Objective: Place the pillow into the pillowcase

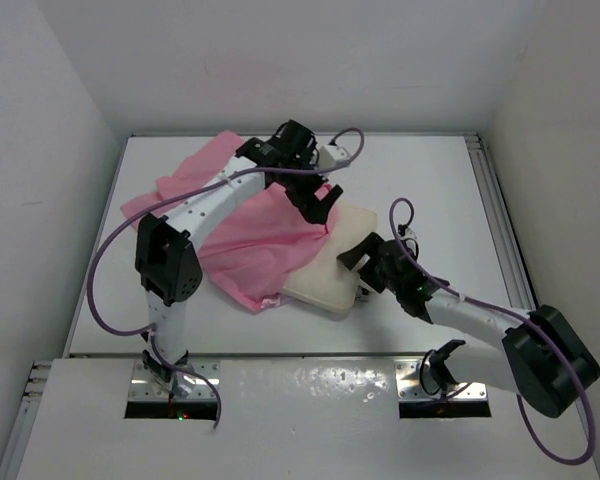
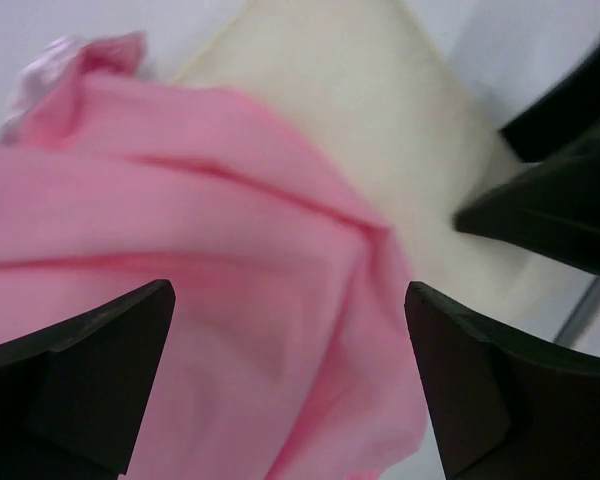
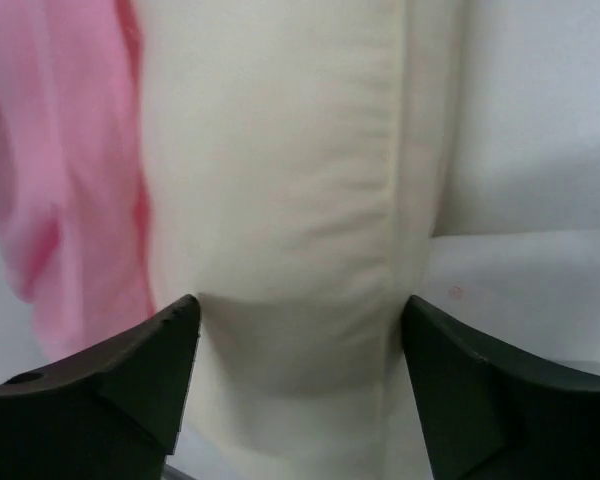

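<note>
1. The right gripper (image 3: 300,312) is nearest the arm bases. Its fingers are spread and grasp nothing. One end of the pillow (image 3: 280,180) sits between and just ahead of them, probably lined up so that end can be pinched or pushed.
2. The pillow lies flat on the table (image 1: 420,180). Pink cloth covers its edge to this gripper's left. I cannot tell whether that edge is inside the sack or only under it.
3. Beyond the pillow, the left gripper (image 2: 288,295) is also spread and empty. It hangs over a fold of the pillowcase (image 2: 180,230), likely to take the cloth and hold the mouth open.
4. The rest of the pillowcase trails crumpled behind that gripper.
5. Count: one pillow, one pillowcase, two grippers.
</note>
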Robot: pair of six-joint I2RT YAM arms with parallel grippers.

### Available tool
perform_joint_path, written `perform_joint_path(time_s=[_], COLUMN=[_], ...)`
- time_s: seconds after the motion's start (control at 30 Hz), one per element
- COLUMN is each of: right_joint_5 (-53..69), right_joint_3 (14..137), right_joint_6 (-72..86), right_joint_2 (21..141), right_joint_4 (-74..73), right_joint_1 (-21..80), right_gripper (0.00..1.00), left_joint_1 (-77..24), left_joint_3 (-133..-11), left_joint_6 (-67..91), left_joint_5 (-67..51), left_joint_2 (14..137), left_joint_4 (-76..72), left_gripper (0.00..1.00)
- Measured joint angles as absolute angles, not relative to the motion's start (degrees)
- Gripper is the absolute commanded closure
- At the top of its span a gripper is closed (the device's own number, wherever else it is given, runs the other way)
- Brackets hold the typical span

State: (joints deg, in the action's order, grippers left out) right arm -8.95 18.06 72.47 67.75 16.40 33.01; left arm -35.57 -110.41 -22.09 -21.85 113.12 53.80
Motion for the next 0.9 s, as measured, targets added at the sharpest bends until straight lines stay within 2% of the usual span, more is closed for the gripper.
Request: perform_joint_path(time_s=[0.07,0.2,0.3,0.33,0.37,0.4,0.57,0.67,0.77,0.8,0.83,0.87,0.9], right_joint_5=[-9.23,-8.88,-6.72,-5.76,-4.75,-3.86,-1.63,-0.45,0.25,0.3,0.43,0.49,0.49], right_joint_3=[22.98,27.99,27.97,27.92,27.75,27.55,26.83,26.83,27.35,27.68,28.05,28.27,28.64], right_joint_6=[69.91,65.54,63.99,63.86,63.86,63.92,64.71,65.69,66.54,66.89,67.37,67.61,68.12], right_joint_2=[67.77,66.02,64.53,64.53,64.69,64.84,68.53,72.4,76.29,77.38,78.65,79.31,80.27], right_joint_4=[10.02,3.16,0.21,-0.1,-0.1,-0.19,0.8,2.7,4.58,5.15,6.15,6.81,7.94], right_joint_1=[33.1,33.06,32.01,31.55,31.09,30.79,30.24,30.37,30.74,31.03,31.4,31.66,32.36], right_gripper=[0.01,0.01,0.01,0.01,0.01,0.01,0.01,0.01,0.03,0.1,0.15,0.23,0.27], left_joint_1=[-32.75,-28.16,-25.1,-24.45,-23.88,-23.46,-23.16,-23.38,-23.62,-23.73,-23.86,-23.99,-24.1], left_joint_3=[-110.19,-101.67,-92.05,-89.06,-85.69,-82.54,-71.2,-68.27,-68.12,-67.96,-67.68,-67.31,-67.02], left_joint_6=[-22.35,-23.35,-24.86,-25.5,-25.76,-26.5,-28.12,-27.53,-26.5,-26.26,-26.0,-25.65,-25.23], left_joint_5=[-19.57,-15.05,-12.6,-11.97,-11.18,-10.37,-8.38,-7.29,-5.72,-5.15,-4.6,-3.7,-2.98], left_joint_2=[112.18,104.38,95.68,93.32,90.91,88.9,86.67,88.2,91.05,91.9,92.58,93.23,93.82], left_joint_4=[54.19,54.41,55.35,55.07,54.78,55.22,53.89,52.93,49.19,47.68,46.28,45.04,43.99], left_gripper=[0.0,0.01,0.31,0.45,0.47,0.46,0.17,0.11,0.11,0.13,0.16,0.25,0.31])
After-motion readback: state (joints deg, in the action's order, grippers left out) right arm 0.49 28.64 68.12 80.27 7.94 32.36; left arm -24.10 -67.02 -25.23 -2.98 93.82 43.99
